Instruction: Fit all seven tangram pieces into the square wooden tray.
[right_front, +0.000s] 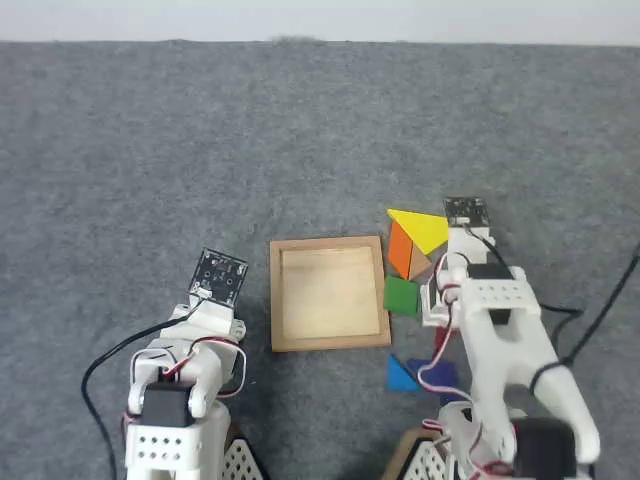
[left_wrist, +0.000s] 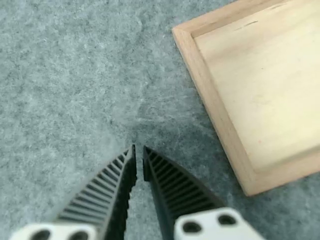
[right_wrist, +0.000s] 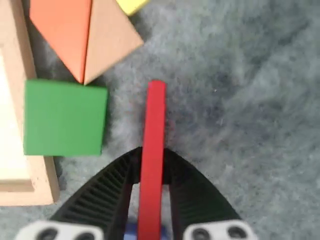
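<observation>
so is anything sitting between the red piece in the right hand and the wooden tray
Yes: the green square block lies beside the square wooden tray's rim, between it and the red wooden piece clamped edge-on in the right hand. Lifted, the piece could probably pass over it.

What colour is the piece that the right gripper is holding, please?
The piece is red, clearest in the right wrist view.

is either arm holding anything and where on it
The right gripper holds the red piece on edge, fingers on its flat faces. The left gripper holds nothing.
</observation>
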